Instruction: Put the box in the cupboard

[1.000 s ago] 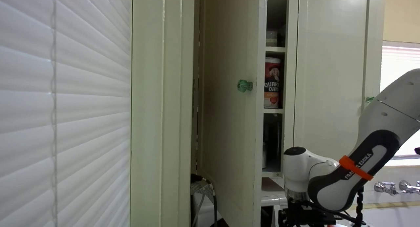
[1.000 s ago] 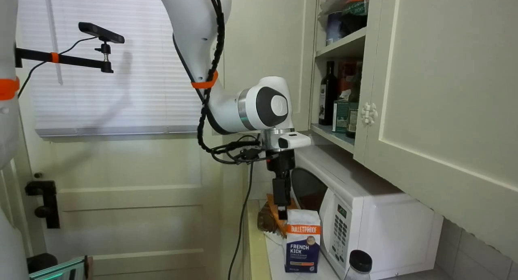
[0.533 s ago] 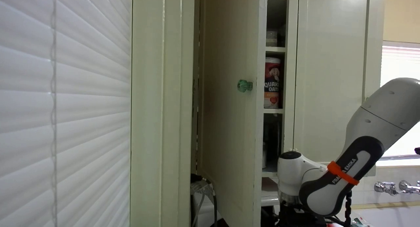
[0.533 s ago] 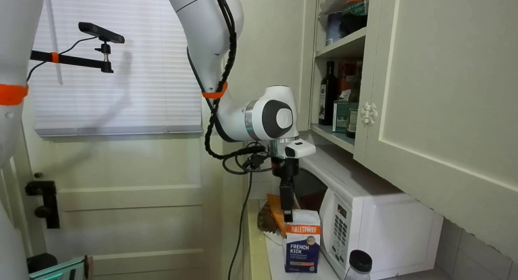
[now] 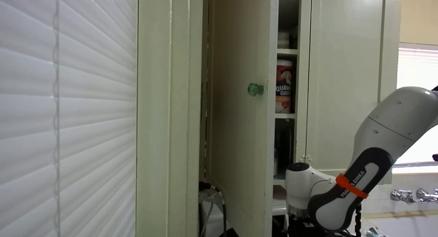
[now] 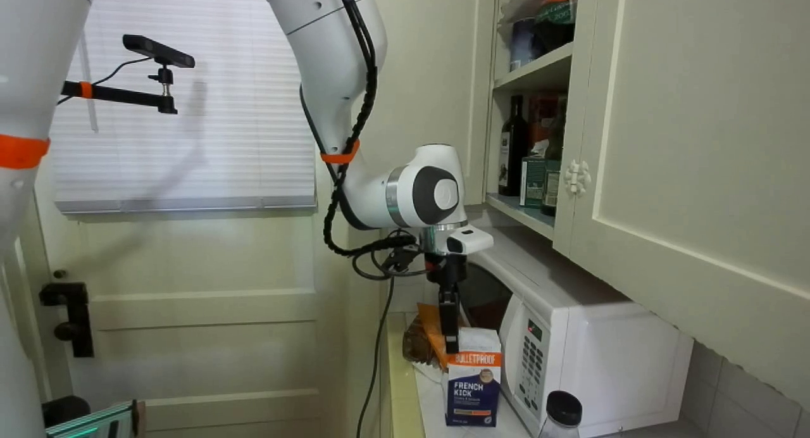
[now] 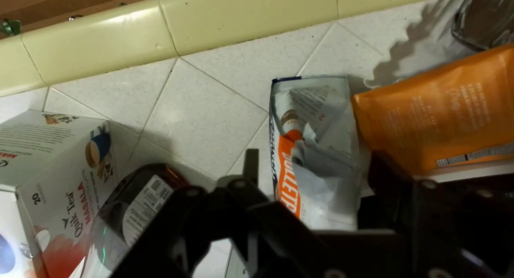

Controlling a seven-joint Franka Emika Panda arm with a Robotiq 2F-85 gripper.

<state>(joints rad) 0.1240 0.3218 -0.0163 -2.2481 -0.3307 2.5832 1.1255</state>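
Black gripper is hanging at the Bulletproof French Kick packet, fingers spread wide, the crumpled top showing between them; whether either is touching, I cannot tell. White, orange and navy, the packet is standing upright on the counter, orange pouch and microwave just beside it. White tile is showing between it and both the yellow counter edge and Masala Quik Tea box. Higher than the packet, the cream-white cupboard is standing open.
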